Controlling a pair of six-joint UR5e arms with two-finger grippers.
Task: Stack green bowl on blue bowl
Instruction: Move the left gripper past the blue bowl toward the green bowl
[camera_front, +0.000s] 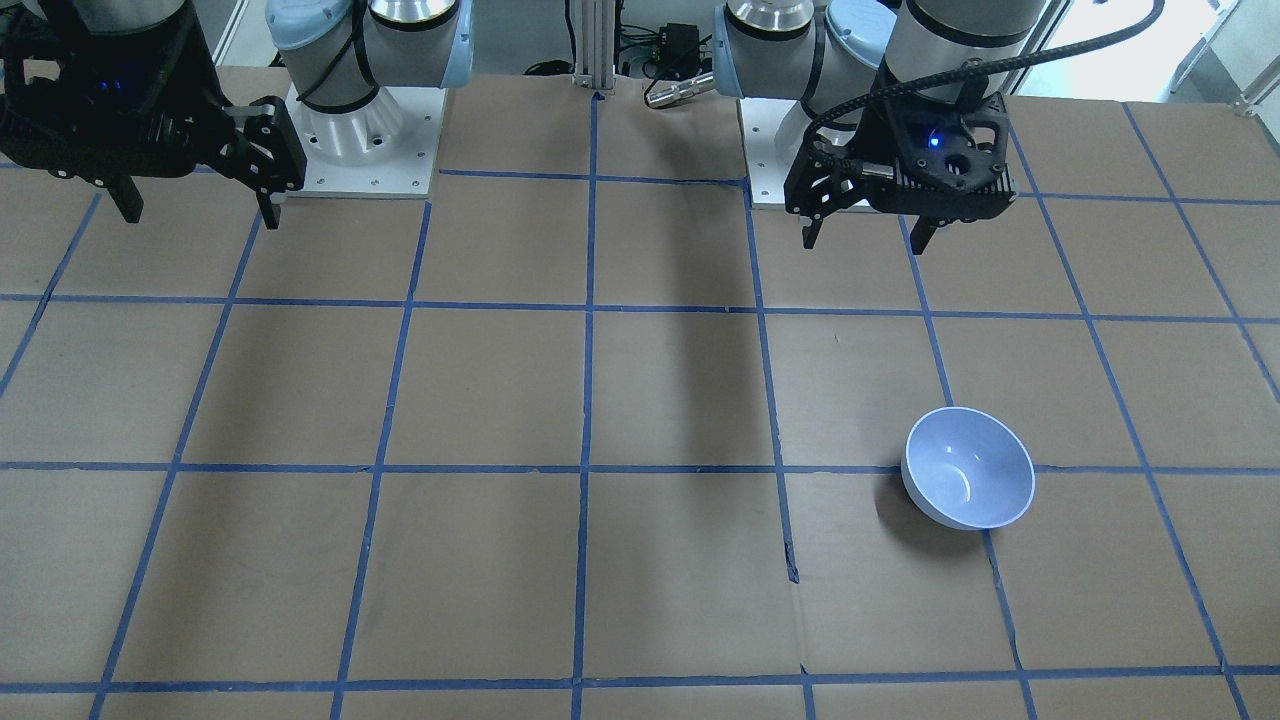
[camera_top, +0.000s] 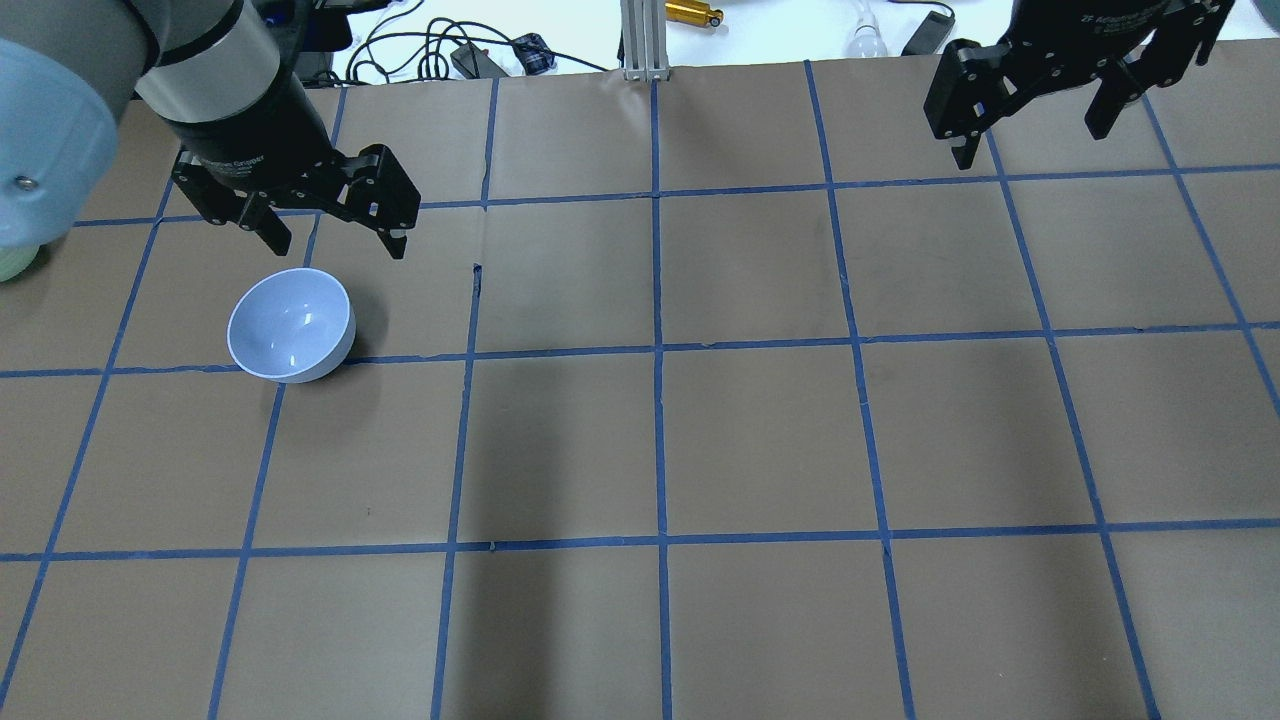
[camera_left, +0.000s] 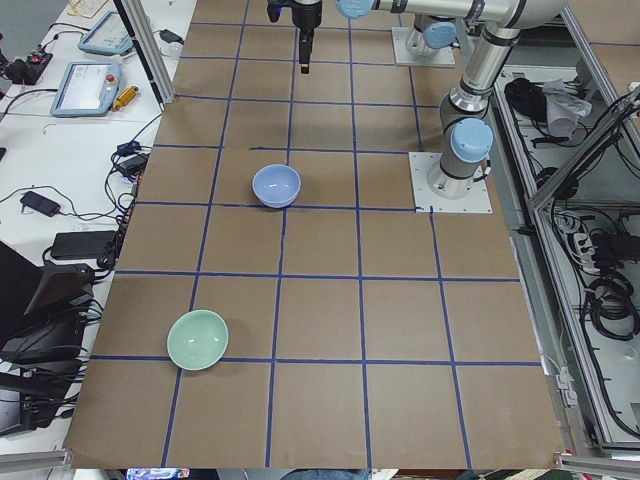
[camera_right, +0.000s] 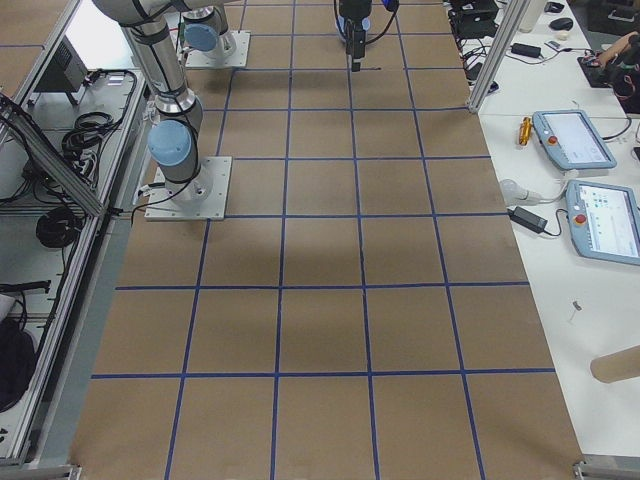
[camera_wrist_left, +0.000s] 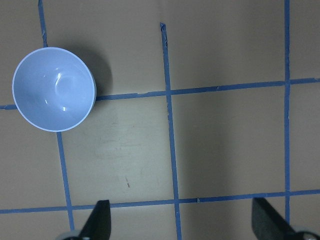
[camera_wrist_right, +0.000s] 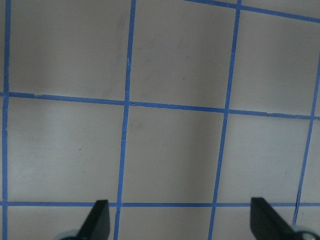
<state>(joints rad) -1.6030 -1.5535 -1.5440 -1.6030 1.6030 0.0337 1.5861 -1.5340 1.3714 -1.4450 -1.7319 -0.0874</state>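
Observation:
The blue bowl (camera_front: 968, 468) stands upright and empty on the table; it also shows in the overhead view (camera_top: 290, 325), the exterior left view (camera_left: 276, 186) and the left wrist view (camera_wrist_left: 53, 89). The green bowl (camera_left: 198, 340) stands upright further toward my left end of the table, well apart from the blue bowl. My left gripper (camera_top: 335, 240) hangs open and empty high above the table near the blue bowl; it also shows in the front view (camera_front: 865, 240). My right gripper (camera_top: 1030, 140) is open and empty over the far right, away from both bowls.
The table is brown paper with a blue tape grid (camera_top: 658, 350). The arm bases (camera_front: 365, 130) stand at the robot's edge. A metal post (camera_top: 640, 40) and cables sit at the far edge. Teach pendants (camera_right: 575, 140) lie on the side desk.

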